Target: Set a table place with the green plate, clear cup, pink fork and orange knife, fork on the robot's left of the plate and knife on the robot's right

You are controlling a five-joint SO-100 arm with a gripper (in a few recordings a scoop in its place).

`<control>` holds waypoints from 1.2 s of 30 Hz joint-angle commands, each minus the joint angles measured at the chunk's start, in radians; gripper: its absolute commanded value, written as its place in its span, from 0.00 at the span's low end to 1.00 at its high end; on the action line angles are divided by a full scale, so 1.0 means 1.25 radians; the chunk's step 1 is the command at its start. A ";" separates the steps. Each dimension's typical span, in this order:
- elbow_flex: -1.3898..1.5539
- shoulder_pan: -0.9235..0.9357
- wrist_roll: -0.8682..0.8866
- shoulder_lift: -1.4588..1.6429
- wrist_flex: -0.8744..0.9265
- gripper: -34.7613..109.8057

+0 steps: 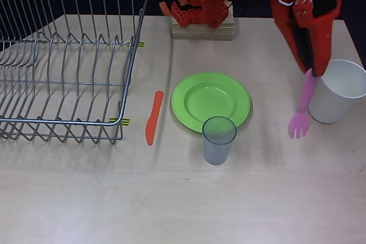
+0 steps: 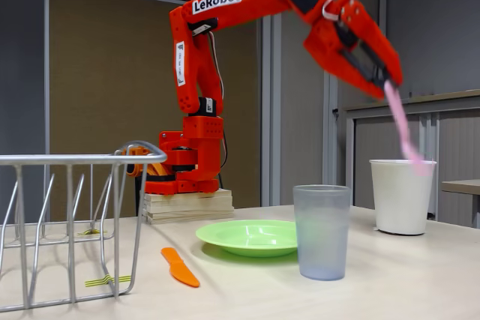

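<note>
Pink fork (image 1: pixel 304 107) hangs clenched in the pincer (image 1: pixel 311 71) above the counter (image 1: pixel 183 198), beside the white cup (image 1: pixel 338 91); green plate (image 1: pixel 210 100), clear cup (image 1: pixel 218 139), orange knife (image 1: pixel 154 116) already lie placed.

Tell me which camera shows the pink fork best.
The overhead view: the fork shows full length, tines down near the white cup, handle in the claw. The fixed view shows it edge-on and blurred, tines lost against the cup.

Pincer (image 2: pixel 386 80) grips pink fork (image 2: pixel 402 127) above white cup (image 2: pixel 401 195).
</note>
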 commanded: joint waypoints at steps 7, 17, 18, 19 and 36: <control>0.302 0.054 0.069 0.077 -0.220 0.24; 0.476 0.054 0.205 0.086 -0.346 0.24; 0.486 0.053 0.221 0.085 -0.349 0.24; 0.497 0.052 0.233 0.085 -0.350 0.24; 0.680 -0.058 0.369 0.174 -0.406 0.24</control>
